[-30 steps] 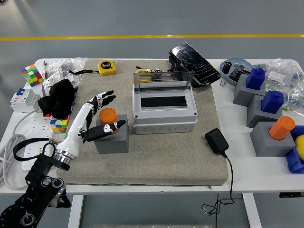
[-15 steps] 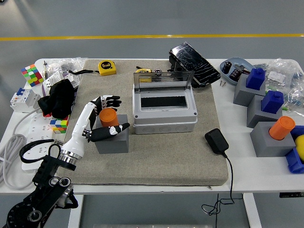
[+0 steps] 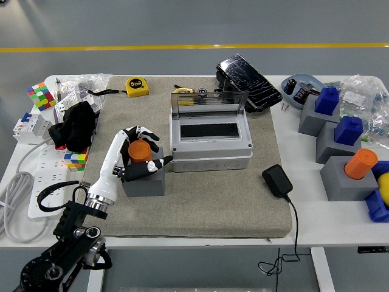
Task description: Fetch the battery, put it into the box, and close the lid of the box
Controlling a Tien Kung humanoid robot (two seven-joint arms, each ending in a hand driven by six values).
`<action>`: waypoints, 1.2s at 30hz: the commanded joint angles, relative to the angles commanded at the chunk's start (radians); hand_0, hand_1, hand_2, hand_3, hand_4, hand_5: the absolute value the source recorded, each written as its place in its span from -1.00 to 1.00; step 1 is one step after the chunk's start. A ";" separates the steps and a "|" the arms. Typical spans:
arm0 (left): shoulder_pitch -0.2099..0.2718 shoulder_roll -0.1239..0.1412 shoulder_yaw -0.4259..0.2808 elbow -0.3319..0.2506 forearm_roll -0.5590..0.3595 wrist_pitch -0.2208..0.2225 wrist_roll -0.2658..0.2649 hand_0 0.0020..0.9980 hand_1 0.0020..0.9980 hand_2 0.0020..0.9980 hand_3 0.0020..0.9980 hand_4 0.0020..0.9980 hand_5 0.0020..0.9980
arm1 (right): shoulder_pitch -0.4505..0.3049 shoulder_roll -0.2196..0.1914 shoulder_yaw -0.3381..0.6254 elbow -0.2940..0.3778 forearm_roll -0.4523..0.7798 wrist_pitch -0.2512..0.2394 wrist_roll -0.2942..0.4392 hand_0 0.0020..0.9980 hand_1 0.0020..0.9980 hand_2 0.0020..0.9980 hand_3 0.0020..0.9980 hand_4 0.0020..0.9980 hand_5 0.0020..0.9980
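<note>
- The grey box point(image 3: 210, 141) is seen on the beige mat point(image 3: 200, 207) at the middle of the bench point(image 3: 340, 222), with its clear lid point(image 3: 209, 103) raised upright at the back; only a dark slot is visible in the open interior, and nothing else can be made out inside.
- The orange battery point(image 3: 140, 151) is seated upright in a grey block point(image 3: 144, 176) just left of the box, its long axis vertical and its flat top turned up.
- The left hand point(image 3: 135, 157) is wrapped loosely round the battery: the fingers point(image 3: 141, 132) are curved over and behind its top, and the thumb lies in front, across the block's top toward the box. Whether the battery is firmly gripped cannot be told; contact appears close.
- At the right of the bench, further grey blocks are found holding a second orange cylinder point(image 3: 361, 163) and two blue pieces point(image 3: 349, 129).
- A black adapter point(image 3: 277, 181) rests on the mat right of the box, and a yellow tape measure point(image 3: 137, 86) lies at the mat's far edge.
</note>
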 joint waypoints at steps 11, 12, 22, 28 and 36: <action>-0.025 -0.022 0.014 0.022 -0.046 0.027 -0.036 -0.54 -0.49 -0.42 -0.26 0.90 -1.00 | 0.002 0.002 0.000 0.000 0.005 -0.001 0.000 0.29 0.33 0.36 0.17 0.94 0.16; -0.027 -0.023 0.014 0.024 -0.049 0.028 -0.037 -0.63 -0.63 -0.46 -0.29 0.87 -1.00 | 0.002 0.002 0.001 0.000 0.005 0.000 0.000 0.29 0.33 0.36 0.17 0.94 0.16; -0.030 -0.030 0.020 0.036 -0.061 0.027 -0.045 -0.71 -0.68 -0.48 -0.30 0.86 -1.00 | 0.001 0.003 -0.001 0.000 0.006 0.000 0.000 0.29 0.33 0.36 0.17 0.94 0.16; -0.036 -0.031 0.021 0.040 -0.065 0.028 -0.046 -0.75 -0.70 -0.50 -0.31 0.85 -1.00 | 0.002 0.003 -0.001 0.000 0.005 0.000 0.000 0.29 0.33 0.36 0.17 0.94 0.16; -0.040 -0.035 0.027 0.052 -0.079 0.034 -0.066 -0.80 -0.82 -0.57 -0.33 0.85 -1.00 | 0.002 0.003 0.001 0.000 0.006 -0.001 -0.001 0.29 0.33 0.36 0.17 0.94 0.16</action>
